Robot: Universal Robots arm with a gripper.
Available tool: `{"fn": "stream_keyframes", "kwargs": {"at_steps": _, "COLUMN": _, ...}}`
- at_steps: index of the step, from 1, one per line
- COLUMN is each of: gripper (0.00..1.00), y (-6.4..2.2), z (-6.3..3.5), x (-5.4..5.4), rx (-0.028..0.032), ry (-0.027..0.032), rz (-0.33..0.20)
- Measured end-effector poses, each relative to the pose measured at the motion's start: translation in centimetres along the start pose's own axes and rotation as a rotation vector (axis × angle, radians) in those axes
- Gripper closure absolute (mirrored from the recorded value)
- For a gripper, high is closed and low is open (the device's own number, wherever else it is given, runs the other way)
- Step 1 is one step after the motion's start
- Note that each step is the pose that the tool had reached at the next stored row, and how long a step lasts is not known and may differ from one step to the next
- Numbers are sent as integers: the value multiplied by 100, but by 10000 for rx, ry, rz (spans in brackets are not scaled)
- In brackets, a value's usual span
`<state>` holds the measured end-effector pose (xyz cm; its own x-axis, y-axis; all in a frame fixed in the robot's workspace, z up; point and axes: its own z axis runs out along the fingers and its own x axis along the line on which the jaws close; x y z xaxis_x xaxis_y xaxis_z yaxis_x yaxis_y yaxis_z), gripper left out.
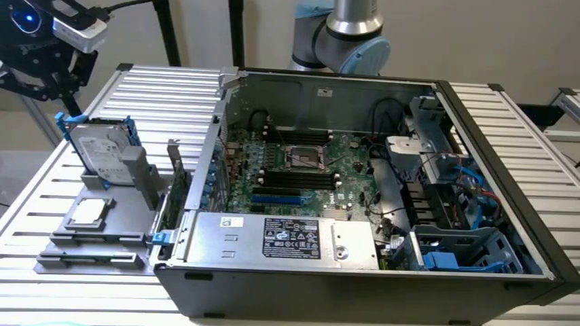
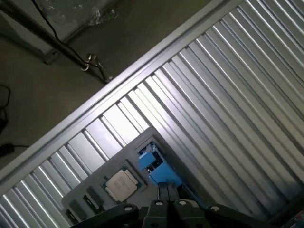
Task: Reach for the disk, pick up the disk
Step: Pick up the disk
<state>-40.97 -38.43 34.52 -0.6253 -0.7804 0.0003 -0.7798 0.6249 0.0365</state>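
Observation:
The disk [image 1: 98,155] stands upright in a grey holder [image 1: 109,234] at the exterior view's left, silver-grey with a white label and a bright blue frame. My gripper [image 1: 70,109] hangs just above the disk's upper corner, its black body higher up. In the wrist view the two dark fingers [image 2: 163,192] are pressed together, so the gripper [image 2: 167,187] is shut with nothing between them. The blue edge of the disk [image 2: 159,171] lies right beyond the fingertips.
A small square silver chip [image 1: 91,212] [image 2: 121,183] lies on the grey holder beside the disk. An open computer case [image 1: 363,197] stands close to the exterior view's right of the holder. All rest on a slatted metal table [image 1: 163,81], with floor past its edge [image 2: 57,85].

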Motion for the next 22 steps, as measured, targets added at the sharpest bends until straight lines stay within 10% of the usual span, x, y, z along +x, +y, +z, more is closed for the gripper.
{"fn": "stream_keyframes", "kwargs": {"at_steps": 22, "gripper": 89, "y": 17, "z": -14, "x": -19, "rx": 2, "ry": 137, "rz": -3768}}
